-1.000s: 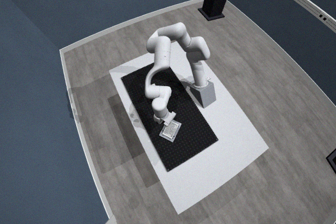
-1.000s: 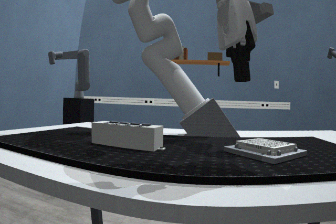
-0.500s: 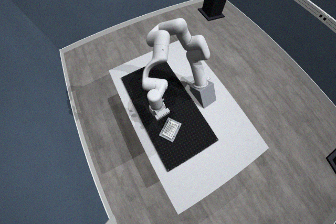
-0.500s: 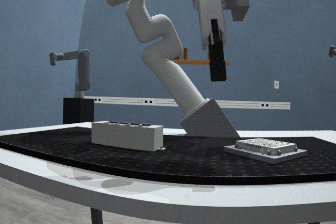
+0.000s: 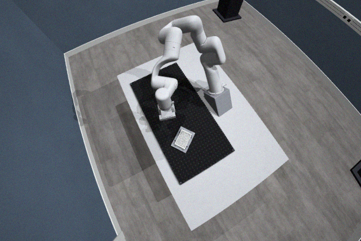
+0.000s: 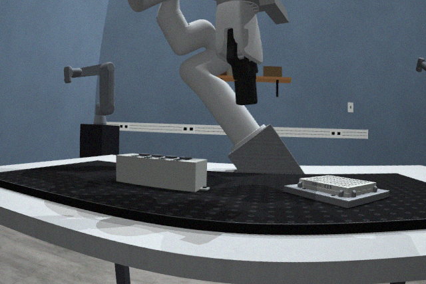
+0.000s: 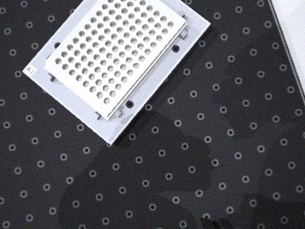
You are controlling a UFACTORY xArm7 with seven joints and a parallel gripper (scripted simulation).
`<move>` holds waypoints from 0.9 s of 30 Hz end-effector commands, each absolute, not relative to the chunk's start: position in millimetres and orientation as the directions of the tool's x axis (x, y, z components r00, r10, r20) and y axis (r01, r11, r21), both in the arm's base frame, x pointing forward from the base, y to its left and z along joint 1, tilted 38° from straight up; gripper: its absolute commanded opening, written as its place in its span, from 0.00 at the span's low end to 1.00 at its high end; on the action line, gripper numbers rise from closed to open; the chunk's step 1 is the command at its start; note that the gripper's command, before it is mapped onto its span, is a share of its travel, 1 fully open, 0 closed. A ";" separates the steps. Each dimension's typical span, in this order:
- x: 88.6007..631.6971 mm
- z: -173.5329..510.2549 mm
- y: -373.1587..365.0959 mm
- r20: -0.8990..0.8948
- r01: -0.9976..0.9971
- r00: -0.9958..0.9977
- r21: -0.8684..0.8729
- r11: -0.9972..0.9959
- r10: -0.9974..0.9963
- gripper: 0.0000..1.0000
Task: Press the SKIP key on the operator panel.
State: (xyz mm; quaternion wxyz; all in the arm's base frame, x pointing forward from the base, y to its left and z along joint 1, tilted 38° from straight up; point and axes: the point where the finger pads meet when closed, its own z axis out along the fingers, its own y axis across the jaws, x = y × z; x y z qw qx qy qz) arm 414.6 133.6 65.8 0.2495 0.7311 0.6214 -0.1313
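Note:
The operator panel (image 6: 161, 172) is a grey box on the black mat (image 6: 240, 205) (image 5: 203, 150) (image 7: 191, 191), with a row of dark keys (image 6: 165, 156) on top. I cannot read the key names, and I see no lit lamp. In the top view my arm hides the panel. My gripper (image 6: 245, 100) is shut and empty. It points down, high above the mat, to the right of the panel and between it and the well plate. The wrist view shows only the mat, the well plate and a strip of the white table, not the panel.
A white well plate (image 5: 183, 139) (image 6: 335, 184) (image 7: 111, 57) on a flat holder lies on the mat to the right. The arm's grey base block (image 5: 218, 103) (image 6: 265, 157) stands behind the mat. The mat lies on a white table (image 5: 247, 168) (image 6: 206, 249).

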 end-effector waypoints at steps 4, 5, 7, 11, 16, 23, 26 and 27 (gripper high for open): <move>412.0 83.1 107.5 -0.441 0.902 0.412 0.322 -0.288 0.798 0.00; 411.3 85.2 103.5 -0.430 0.888 0.442 0.337 -0.314 0.787 0.00; 410.4 87.5 99.1 -0.417 0.869 0.477 0.355 -0.345 0.773 0.00; 408.7 91.7 90.7 -0.392 0.831 0.540 0.386 -0.399 0.745 0.00; 404.3 99.9 73.5 -0.341 0.752 0.646 0.440 -0.492 0.683 0.00; 397.7 109.2 52.4 -0.258 0.616 0.776 0.504 -0.605 0.575 0.00; 393.1 114.4 39.6 -0.210 0.535 0.834 0.532 -0.656 0.510 0.00; 393.1 114.4 39.6 -0.207 0.529 0.838 0.534 -0.659 0.505 0.00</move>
